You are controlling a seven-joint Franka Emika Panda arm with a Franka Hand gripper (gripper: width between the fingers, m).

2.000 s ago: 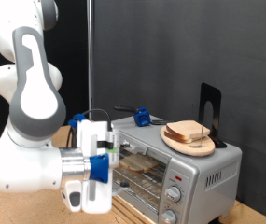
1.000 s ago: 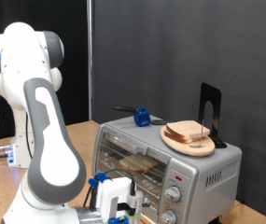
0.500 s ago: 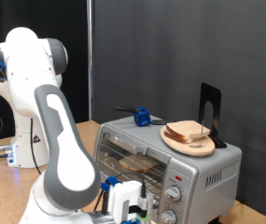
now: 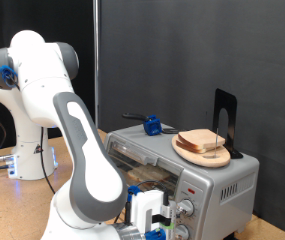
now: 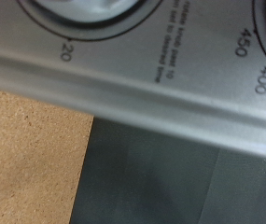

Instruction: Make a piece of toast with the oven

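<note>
The silver toaster oven stands at the exterior view's right with its glass door shut. A slice of bread lies on the rack behind the glass. More slices lie stacked on a round wooden plate on the oven's top. My gripper is low at the oven's front, right by the knobs; its fingers are hard to make out. The wrist view shows no fingers, only the oven's control panel very close, with dial marks 20, 450 and 400.
A black bracket and a black-handled tool sit on the oven's top. The wooden table shows below the panel. The arm's white base stands at the exterior view's left, before a dark curtain.
The hand has dropped and moved towards the exterior view's right along the oven's front, from before the glass door to the knobs. The oven and the slices have not moved.
</note>
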